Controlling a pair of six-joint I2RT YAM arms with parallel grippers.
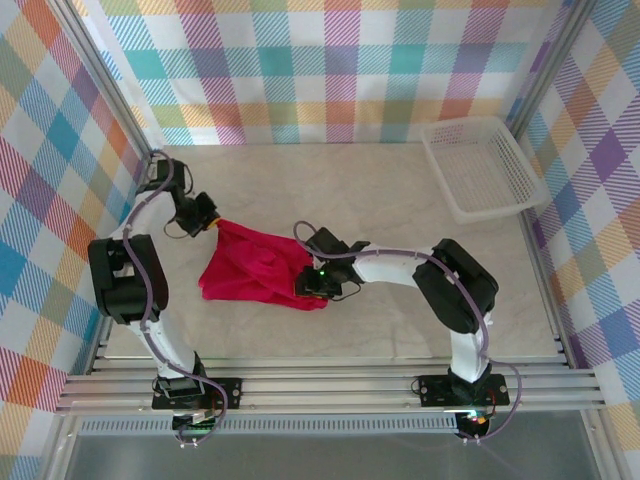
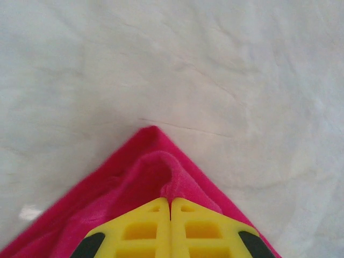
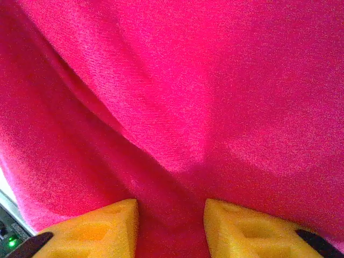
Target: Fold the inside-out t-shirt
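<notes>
Start with the counter (image 1: 400, 200): plenty of bare pale surface beyond both sets of jaws, so spread outward, never inward.

Find the shirt (image 1: 250, 265) crumpled in a heap between the left jaws and the right jaws, touching both. Read this as an opening-out step, with no flat shape to fold before stretching the heap.

Ignore the basket (image 1: 480, 165), well apart beyond the right jaws and out of the way.

Left jaws: closed tight on a pointed corner (image 2: 153, 156) of the shirt, cloth puckered right at the tips. Hold that pinch firm. Draw away from the right jaws, low over the counter, to drag the corner flat rather than lift it.

Right jaws: part-way apart, pressed into the cloth with a fold (image 3: 169, 215) lying in the gap. Impossible to tell whether pinched or merely straddled. Close fully before pulling. Take a single layer near an edge if possible, not a thick wad, or risk towing the whole heap along. Pull the two sets of jaws apart slowly and evenly. Stop once taut, to avoid slipping off so small a pinch at the left jaws.
</notes>
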